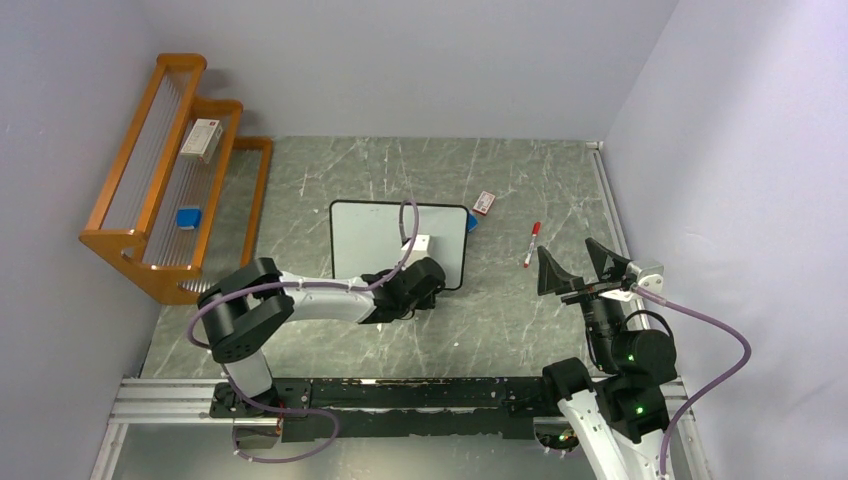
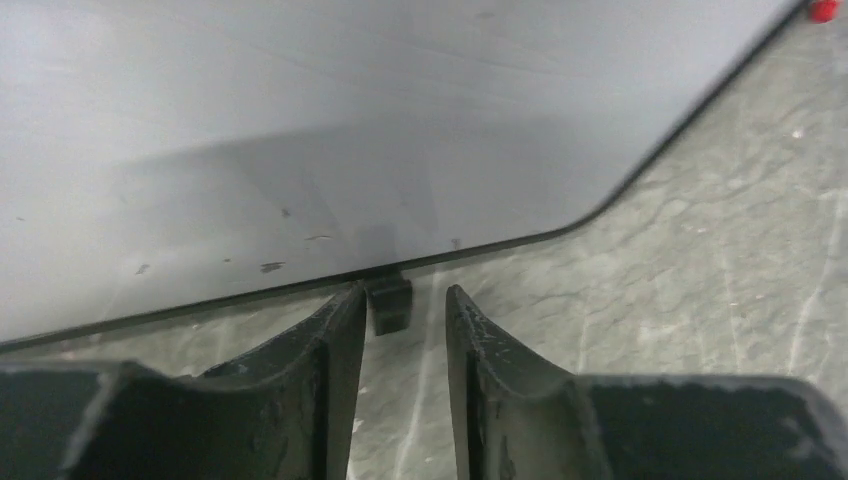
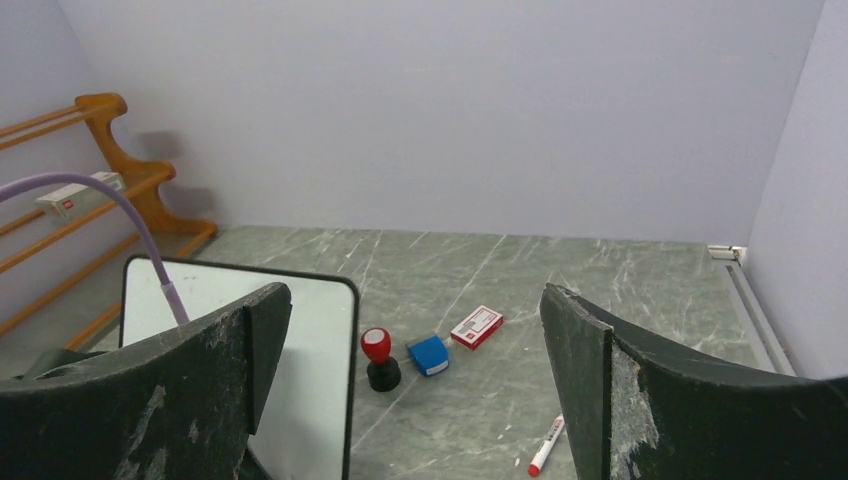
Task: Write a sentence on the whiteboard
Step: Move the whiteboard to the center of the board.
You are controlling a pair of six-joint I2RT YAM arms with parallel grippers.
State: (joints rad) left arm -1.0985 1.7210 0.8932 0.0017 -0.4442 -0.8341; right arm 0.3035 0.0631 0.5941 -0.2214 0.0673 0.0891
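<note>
Grey-green marbled table [image 1: 520,330] with plain lavender walls forms the setting. At its middle the whiteboard [image 1: 365,240] [image 2: 300,130] [image 3: 215,285] stands upright and carries only faint smudges, no writing.

At the board's lower edge the left gripper [image 1: 425,280] [image 2: 405,295] is set low. Its jaws stand narrowly apart on either side of a small black foot [image 2: 390,303], the left one close against it and the right one apart.

To the right of the board lies a red-capped marker [image 1: 531,243] [image 3: 547,445], apart from it. The right gripper [image 1: 570,255] [image 3: 410,300] hovers to the right of the marker with its jaws spread wide and empty. A blue block [image 1: 471,224] [image 3: 428,354] sits behind the board's right side.

The work looks to be at the preparation stage: steadying or shifting the board, with no pen in hand. Next, I judge, the left jaws need to close on the foot. The right arm must then drop onto the marker, aligned across its barrel.
</note>
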